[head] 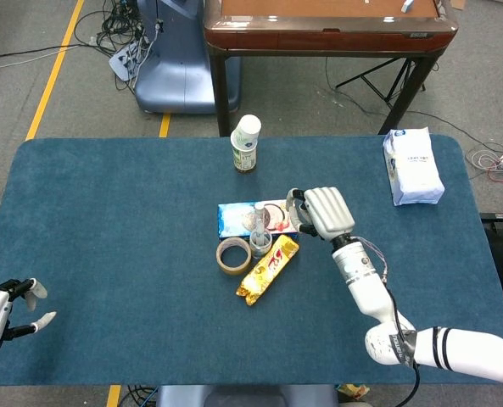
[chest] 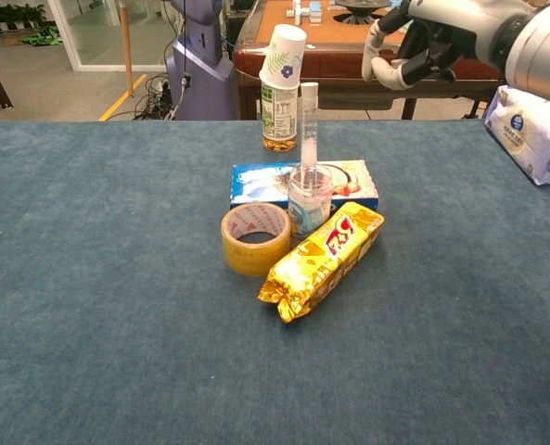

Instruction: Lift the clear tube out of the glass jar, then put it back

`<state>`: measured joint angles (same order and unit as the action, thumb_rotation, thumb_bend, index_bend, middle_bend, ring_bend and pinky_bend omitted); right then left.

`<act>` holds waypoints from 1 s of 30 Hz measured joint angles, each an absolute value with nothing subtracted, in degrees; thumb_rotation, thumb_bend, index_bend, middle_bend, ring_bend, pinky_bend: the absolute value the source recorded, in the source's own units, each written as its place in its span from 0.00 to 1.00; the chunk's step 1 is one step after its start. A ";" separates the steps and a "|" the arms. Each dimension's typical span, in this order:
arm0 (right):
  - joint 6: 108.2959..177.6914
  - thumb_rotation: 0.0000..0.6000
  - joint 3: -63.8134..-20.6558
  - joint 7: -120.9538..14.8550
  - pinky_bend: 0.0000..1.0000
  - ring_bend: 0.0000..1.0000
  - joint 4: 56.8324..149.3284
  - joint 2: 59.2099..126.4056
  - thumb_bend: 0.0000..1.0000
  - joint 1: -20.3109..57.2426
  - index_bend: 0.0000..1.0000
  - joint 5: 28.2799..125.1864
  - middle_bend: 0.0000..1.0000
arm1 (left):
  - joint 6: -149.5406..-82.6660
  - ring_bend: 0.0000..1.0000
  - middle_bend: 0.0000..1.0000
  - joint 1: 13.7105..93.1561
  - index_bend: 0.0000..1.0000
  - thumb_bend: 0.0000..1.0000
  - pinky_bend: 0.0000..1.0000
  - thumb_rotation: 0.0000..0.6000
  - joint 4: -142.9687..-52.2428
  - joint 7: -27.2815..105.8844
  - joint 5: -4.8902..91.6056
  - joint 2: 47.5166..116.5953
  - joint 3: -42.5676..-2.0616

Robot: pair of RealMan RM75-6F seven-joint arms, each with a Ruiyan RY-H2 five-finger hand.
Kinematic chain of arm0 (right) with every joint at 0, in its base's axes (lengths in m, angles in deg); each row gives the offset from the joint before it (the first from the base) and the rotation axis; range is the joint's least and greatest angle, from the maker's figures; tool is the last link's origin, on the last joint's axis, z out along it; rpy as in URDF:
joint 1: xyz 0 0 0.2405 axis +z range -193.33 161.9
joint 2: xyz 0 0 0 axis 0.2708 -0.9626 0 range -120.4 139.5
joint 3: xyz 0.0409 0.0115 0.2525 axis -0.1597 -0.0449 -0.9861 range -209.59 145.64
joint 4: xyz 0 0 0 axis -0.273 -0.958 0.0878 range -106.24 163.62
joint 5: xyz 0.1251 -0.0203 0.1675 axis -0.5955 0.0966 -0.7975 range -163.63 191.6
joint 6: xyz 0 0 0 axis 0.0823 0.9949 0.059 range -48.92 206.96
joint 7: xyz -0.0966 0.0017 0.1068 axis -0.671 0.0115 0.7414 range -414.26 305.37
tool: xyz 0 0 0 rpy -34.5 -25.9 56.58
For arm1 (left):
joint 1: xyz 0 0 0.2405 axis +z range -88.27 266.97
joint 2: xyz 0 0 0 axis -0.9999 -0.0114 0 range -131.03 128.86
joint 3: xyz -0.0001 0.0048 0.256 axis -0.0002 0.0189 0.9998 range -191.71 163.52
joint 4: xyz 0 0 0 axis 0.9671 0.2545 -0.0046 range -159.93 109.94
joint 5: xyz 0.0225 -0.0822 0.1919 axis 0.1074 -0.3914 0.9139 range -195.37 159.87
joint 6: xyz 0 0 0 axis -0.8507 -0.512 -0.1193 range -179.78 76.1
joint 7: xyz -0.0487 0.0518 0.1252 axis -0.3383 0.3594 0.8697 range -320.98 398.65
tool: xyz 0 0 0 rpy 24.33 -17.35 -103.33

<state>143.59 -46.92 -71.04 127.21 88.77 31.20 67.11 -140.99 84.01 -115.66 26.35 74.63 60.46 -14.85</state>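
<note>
underneath, a blue cloth table (head: 107,220), grey floor (head: 30,51) behind it.

Both views are evenly and brightly lit from overhead, with no hard shadows; only soft, faint shade sits under the objects at mid-frame. The head view is sharp across the frame. In the chest view the near cloth is crisp, while the upper background is slightly softer. Small glare spots show on the brown table (head: 327,21) along the top edge of the head view.
</note>
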 measured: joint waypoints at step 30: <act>141.00 1.00 -51.56 -69.22 0.18 0.06 121.85 96.35 0.00 31.86 0.34 59.83 0.17 | -140.88 0.52 0.70 83.88 0.54 0.14 0.70 1.00 -115.69 26.16 74.90 60.48 -14.69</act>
<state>141.00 -51.56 -69.22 121.85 96.35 31.86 59.83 -140.88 83.88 -115.69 26.16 74.90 60.48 -14.69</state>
